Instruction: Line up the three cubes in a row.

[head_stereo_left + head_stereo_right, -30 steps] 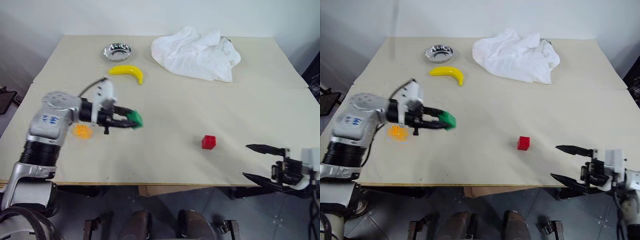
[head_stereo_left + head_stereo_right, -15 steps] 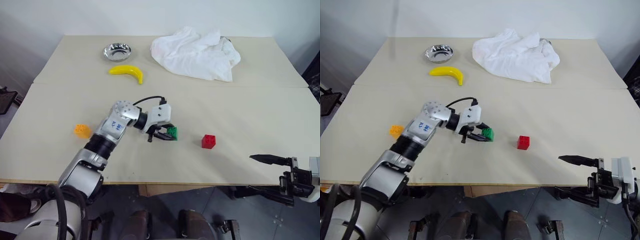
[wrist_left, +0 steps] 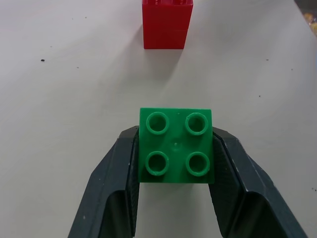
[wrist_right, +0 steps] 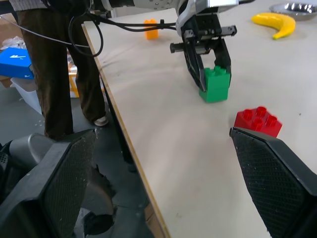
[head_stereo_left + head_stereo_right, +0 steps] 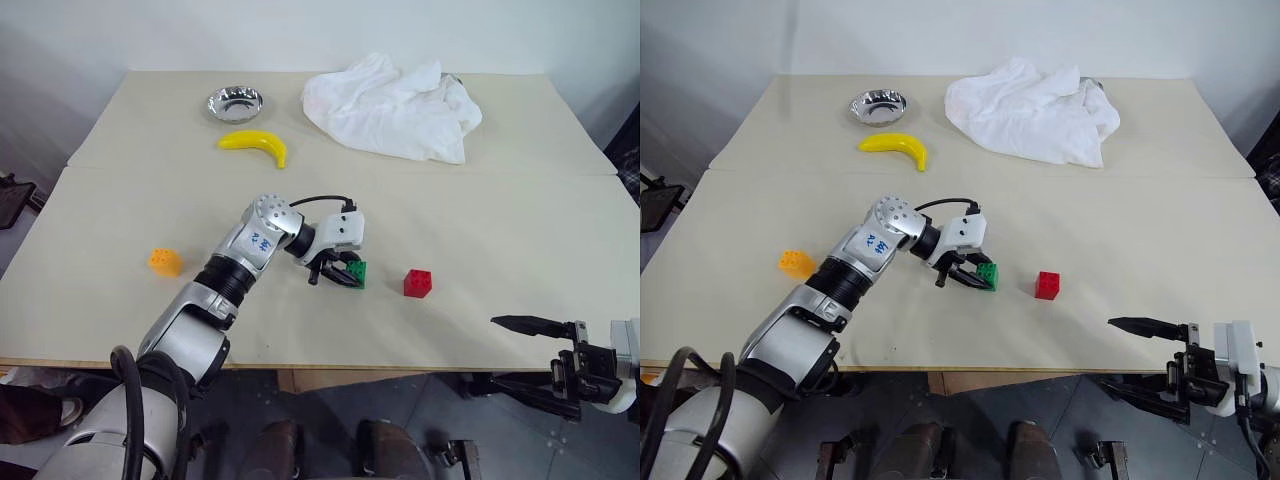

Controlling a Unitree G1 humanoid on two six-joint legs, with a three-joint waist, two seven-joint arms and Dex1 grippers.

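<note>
My left gripper (image 5: 346,277) is shut on the green cube (image 5: 355,274), with one finger on each side of it (image 3: 175,146). The cube is upright, studs up, with its base at the tabletop. The red cube (image 5: 418,283) sits on the table a short gap to its right, also seen as red cube (image 3: 167,24). Far to the left, near the table's left side, the orange cube (image 5: 165,262) stands alone. My right gripper (image 5: 484,350) hangs open off the table's front right edge, holding nothing.
At the back of the table (image 5: 500,220) lie a yellow banana (image 5: 256,145), a small metal bowl (image 5: 235,103) and a crumpled white cloth (image 5: 395,107). A person's legs (image 4: 64,64) stand beside the table, near a blue box (image 4: 15,58) on the floor.
My left gripper has carried the green cube rightward from beside the orange cube and lowered it next to the red cube. The right gripper has drawn back a little.
</note>
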